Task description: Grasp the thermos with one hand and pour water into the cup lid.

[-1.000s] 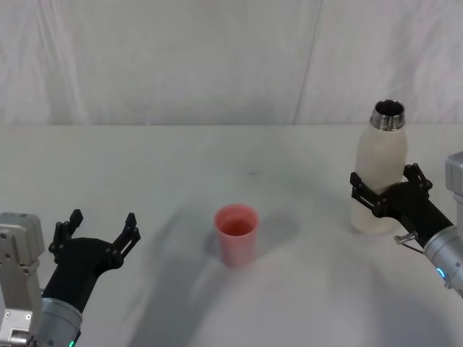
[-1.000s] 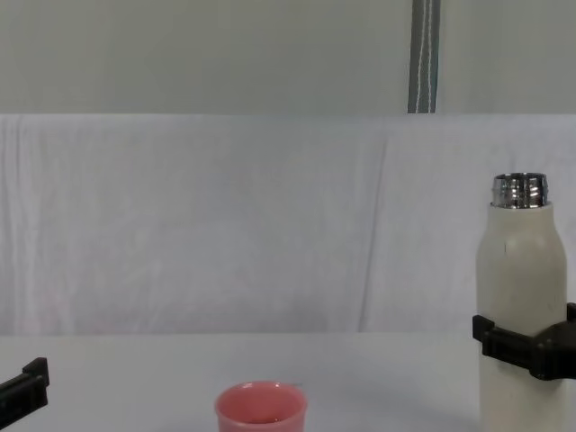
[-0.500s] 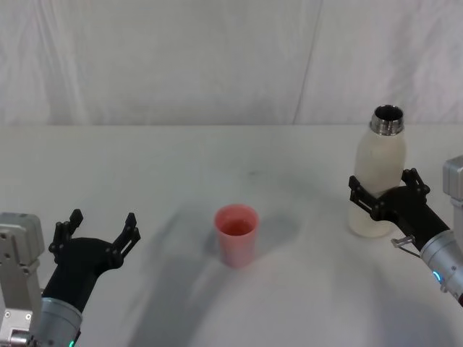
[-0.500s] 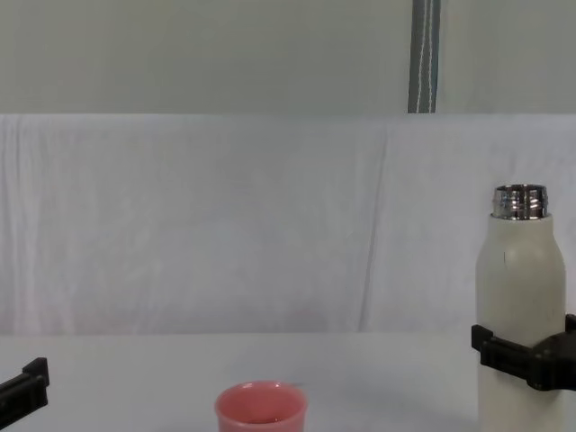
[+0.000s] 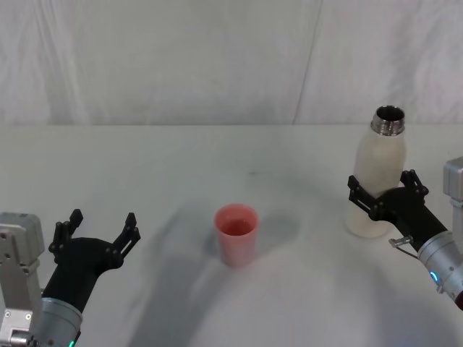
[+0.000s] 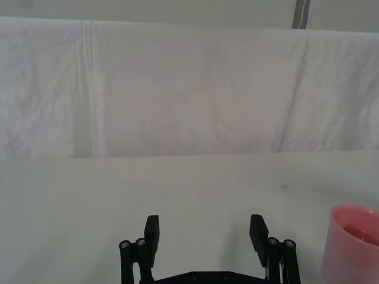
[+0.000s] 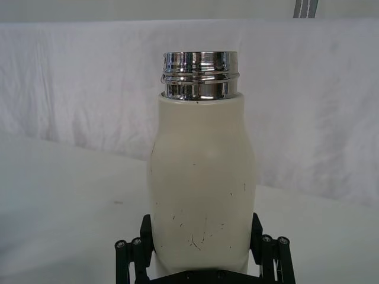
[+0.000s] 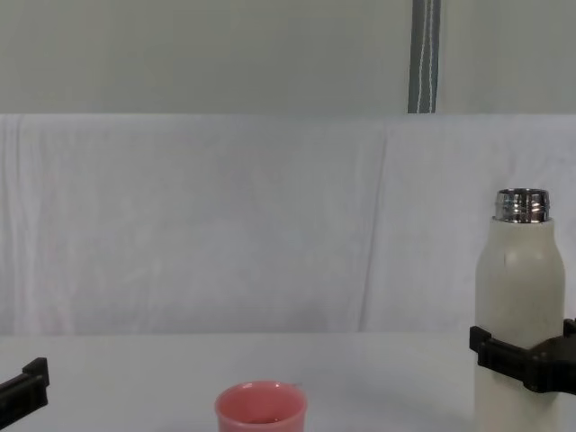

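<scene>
The cream-white thermos (image 5: 380,163) stands upright at the right of the table, its steel neck open at the top. My right gripper (image 5: 382,189) is shut on its lower body, one black finger on each side, as the right wrist view shows on the thermos (image 7: 201,171). The pink cup lid (image 5: 236,233) sits upright near the table's middle, well to the left of the thermos. Whether it holds water I cannot tell. My left gripper (image 5: 102,223) rests open at the near left, apart from the cup lid (image 6: 354,242).
A white cloth covers the table (image 5: 217,159) and hangs as a backdrop behind it. A grey pole (image 8: 423,54) rises behind the backdrop. Bare table lies between the cup lid and the thermos.
The thermos, held by my right gripper, has come down a little and shifted slightly left. The left arm and the cup lid have not moved.
</scene>
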You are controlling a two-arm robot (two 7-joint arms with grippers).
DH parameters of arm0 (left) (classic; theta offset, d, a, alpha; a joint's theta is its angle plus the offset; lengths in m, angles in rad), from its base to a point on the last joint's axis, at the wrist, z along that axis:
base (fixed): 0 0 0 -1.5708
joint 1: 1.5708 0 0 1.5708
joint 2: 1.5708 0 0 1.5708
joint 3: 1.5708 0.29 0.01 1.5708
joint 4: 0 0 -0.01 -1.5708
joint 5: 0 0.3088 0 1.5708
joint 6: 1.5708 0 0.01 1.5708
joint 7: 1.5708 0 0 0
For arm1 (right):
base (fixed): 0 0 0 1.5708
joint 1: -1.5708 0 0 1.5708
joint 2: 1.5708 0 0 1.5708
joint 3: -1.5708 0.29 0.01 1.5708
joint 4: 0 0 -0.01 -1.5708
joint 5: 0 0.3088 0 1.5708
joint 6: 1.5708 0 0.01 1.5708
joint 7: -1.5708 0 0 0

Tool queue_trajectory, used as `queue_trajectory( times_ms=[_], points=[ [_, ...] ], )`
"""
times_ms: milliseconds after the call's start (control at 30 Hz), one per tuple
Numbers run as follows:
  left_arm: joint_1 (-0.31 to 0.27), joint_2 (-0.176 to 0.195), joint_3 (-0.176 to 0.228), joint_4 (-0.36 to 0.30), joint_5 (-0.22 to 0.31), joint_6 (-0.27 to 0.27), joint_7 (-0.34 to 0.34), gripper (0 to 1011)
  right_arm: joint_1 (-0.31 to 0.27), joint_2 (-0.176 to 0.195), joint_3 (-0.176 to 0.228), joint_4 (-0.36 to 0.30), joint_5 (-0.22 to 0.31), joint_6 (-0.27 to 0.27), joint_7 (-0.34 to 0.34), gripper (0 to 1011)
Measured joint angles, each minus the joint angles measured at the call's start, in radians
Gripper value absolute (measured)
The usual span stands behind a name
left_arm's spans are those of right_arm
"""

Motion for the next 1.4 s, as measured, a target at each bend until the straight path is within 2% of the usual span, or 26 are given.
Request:
queue_trajectory(
  times_ms=[1400],
  points=[
    [0.0,0.0,0.0,0.0,0.0,0.0,0.0,1001,0.012,-0.009,0.003,0.028,0.004,-0.015,0.0,951]
  ],
)
